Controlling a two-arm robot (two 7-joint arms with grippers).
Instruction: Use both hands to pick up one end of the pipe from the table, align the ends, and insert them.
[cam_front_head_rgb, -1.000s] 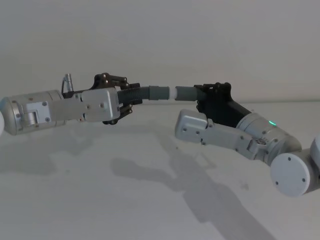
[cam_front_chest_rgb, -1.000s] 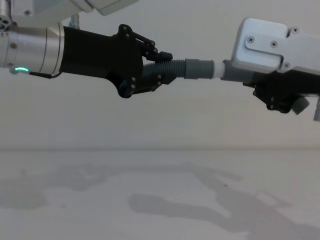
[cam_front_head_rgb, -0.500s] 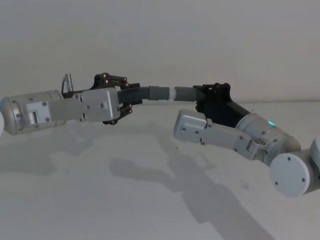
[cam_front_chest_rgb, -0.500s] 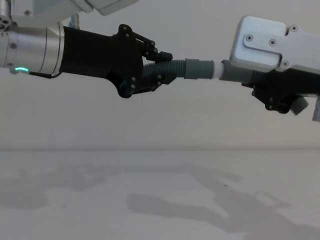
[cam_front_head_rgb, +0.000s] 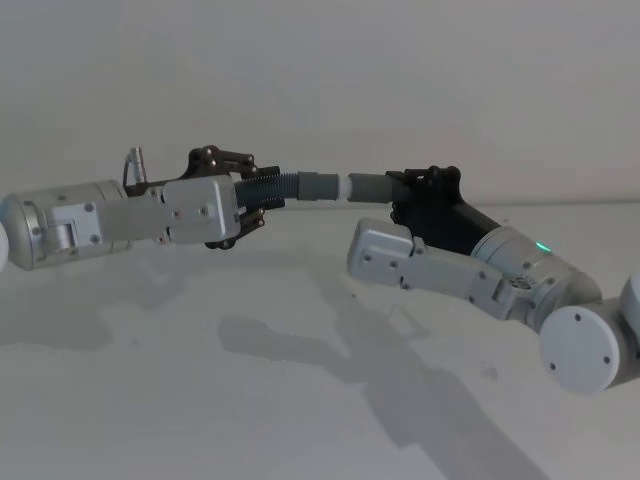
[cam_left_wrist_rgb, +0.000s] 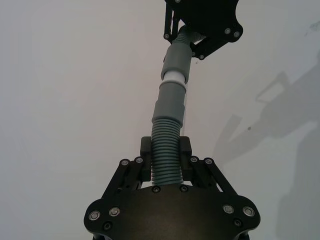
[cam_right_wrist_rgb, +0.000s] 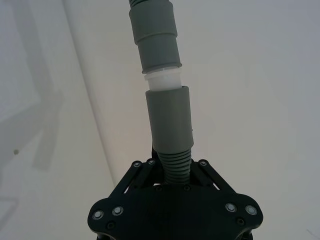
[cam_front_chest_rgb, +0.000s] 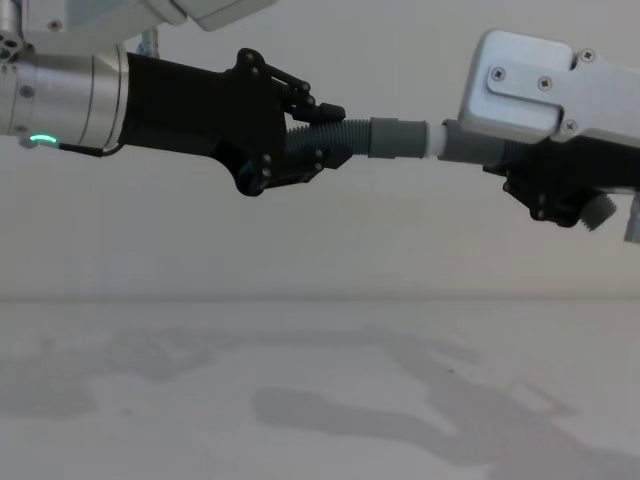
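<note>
Head view: we hold both pipe halves above the table (cam_front_head_rgb: 300, 400), left gripper (cam_front_head_rgb: 262, 192) clamped on one ribbed piece (cam_front_head_rgb: 280, 188), right gripper (cam_front_head_rgb: 408, 185) clamped on the other, axes collinear, white spigot (cam_front_head_rgb: 344, 186) partly seated between them.

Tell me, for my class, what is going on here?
Two robot arms hold a grey pipe in two pieces above the white table. The left gripper is shut on one ribbed piece, the right gripper on the other piece. The ends are lined up and partly joined, with a band of the white spigot showing between them.
</note>
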